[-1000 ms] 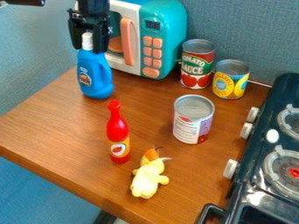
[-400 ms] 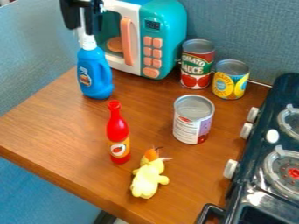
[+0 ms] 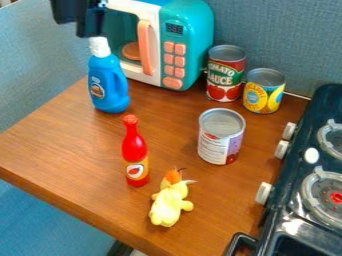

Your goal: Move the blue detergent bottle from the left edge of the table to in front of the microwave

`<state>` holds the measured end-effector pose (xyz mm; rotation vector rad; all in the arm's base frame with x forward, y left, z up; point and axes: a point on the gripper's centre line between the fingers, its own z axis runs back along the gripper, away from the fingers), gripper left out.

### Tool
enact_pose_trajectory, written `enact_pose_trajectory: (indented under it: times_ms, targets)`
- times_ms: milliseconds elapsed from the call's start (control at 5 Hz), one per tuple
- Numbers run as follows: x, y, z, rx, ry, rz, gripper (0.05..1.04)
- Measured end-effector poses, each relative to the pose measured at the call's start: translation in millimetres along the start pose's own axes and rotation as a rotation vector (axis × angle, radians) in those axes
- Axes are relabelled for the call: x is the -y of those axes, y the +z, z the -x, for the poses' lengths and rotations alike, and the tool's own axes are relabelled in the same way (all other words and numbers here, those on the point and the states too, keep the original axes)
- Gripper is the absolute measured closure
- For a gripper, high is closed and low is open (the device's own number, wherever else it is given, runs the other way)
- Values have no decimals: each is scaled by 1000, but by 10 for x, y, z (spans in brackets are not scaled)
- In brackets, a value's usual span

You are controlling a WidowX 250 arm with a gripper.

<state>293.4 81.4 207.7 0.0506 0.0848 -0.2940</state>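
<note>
Below the hand (image 3: pixel 77 31) — blue bottle (image 3: pixel 107 85) — upright, white-capped

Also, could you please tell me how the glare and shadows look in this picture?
Camera view: the light looks fairly soft, with a mild sheen on the wooden counter, bright glints on the glossy stove and a light reflection on the red bottle; shadows are faint, and the gripper reads very dark.

Bright, even light — soft glare on the stove, fine print seemingly blurred.
</note>
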Motion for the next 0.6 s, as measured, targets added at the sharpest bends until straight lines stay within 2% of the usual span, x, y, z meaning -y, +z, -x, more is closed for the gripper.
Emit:
enact_pose_trajectory:
  times_ms: [200, 400, 600]
  targets:
    - [371, -71, 105, 2, -44, -5, 74]
    - [671, -217, -5, -6, -97, -15, 74]
    - [704, -326, -21, -18, -90, -44, 74]
